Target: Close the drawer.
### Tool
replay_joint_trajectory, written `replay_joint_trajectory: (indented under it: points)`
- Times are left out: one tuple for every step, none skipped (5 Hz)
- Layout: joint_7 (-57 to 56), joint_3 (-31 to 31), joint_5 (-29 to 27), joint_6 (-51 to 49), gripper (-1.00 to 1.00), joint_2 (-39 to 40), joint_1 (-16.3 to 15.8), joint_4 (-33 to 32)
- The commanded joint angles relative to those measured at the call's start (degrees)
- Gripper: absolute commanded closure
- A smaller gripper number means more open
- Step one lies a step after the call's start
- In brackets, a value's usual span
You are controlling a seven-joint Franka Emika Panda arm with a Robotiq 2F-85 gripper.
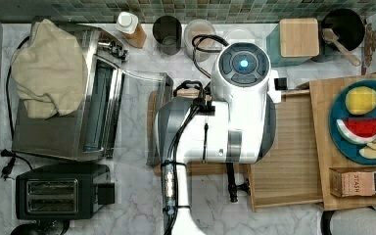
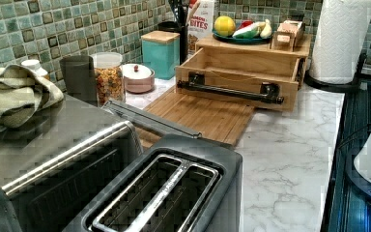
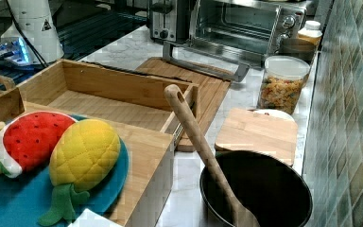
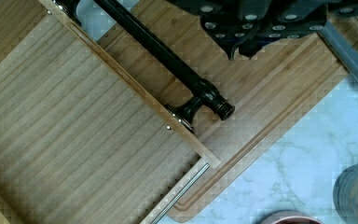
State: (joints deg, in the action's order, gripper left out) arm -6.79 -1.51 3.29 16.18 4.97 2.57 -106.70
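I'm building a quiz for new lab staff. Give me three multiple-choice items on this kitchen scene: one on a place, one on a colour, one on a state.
1. Where does the plate of toy fruit sit?
A. on top of the wooden box
B. inside the drawer
C. on the toaster

2. What colour is the drawer's handle?
A. white
B. black
C. teal

3. What state is the drawer in?
A. pushed fully shut
B. pulled out and empty
C. pulled out and full of fruit

Answers:
1. A, the right view shows the plate on the box top above the drawer.
2. B, the left view shows a black bar across the drawer front.
3. B, the top view and the right view show its bare floor standing out of the box.
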Motion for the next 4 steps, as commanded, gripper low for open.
replay_joint_trajectory:
  points:
    - [-21.3,0.7,-2.3,10.6,1.00,-6.1,0.3,-12.3]
    - [-26.2,1.2,-2.2,13.2,1.00,-6.2,-0.7,-14.8]
    - [-30.3,2.0,-0.9,13.5,1.00,-5.1,-1.9,-16.0]
    - [-35.5,2.3,-1.5,16.0,1.00,-4.0,-2.3,-18.6]
